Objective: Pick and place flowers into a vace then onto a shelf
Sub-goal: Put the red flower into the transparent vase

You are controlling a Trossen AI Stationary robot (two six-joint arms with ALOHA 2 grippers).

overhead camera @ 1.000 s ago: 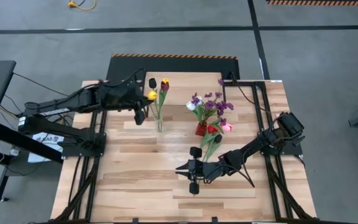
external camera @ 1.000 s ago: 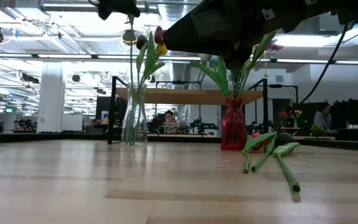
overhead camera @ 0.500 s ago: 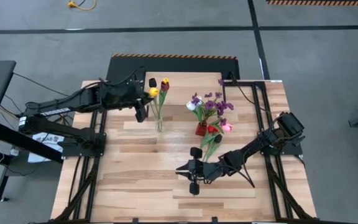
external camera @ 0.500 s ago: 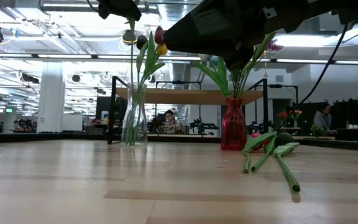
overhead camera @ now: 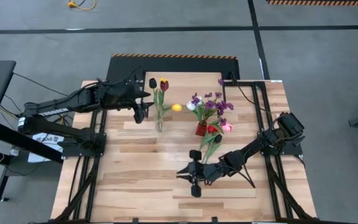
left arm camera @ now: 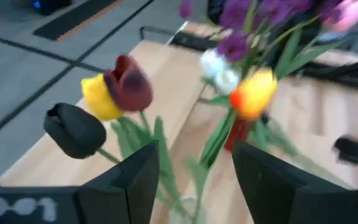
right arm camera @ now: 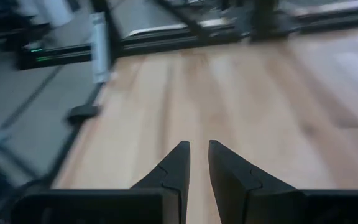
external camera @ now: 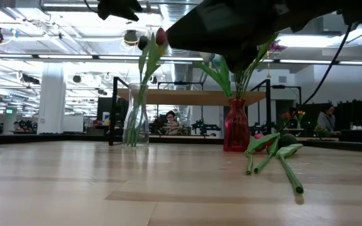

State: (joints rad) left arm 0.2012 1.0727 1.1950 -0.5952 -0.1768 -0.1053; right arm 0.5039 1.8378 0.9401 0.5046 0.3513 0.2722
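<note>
Release was the step in hand: left gripper (overhead camera: 143, 107), jaws apart and empty, hung beside the clear vase (overhead camera: 159, 124); it should lift straight up, clear of the stems. Yellow tulip (overhead camera: 176, 107) leaned right. Right gripper (overhead camera: 188, 175) was nearly shut, empty. Shelf (external camera: 187, 96) partly hidden.

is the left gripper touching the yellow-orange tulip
Apart. In the left wrist view the left gripper jaws stand open, with the yellow-orange tulip beyond them, stem untouched.
</note>
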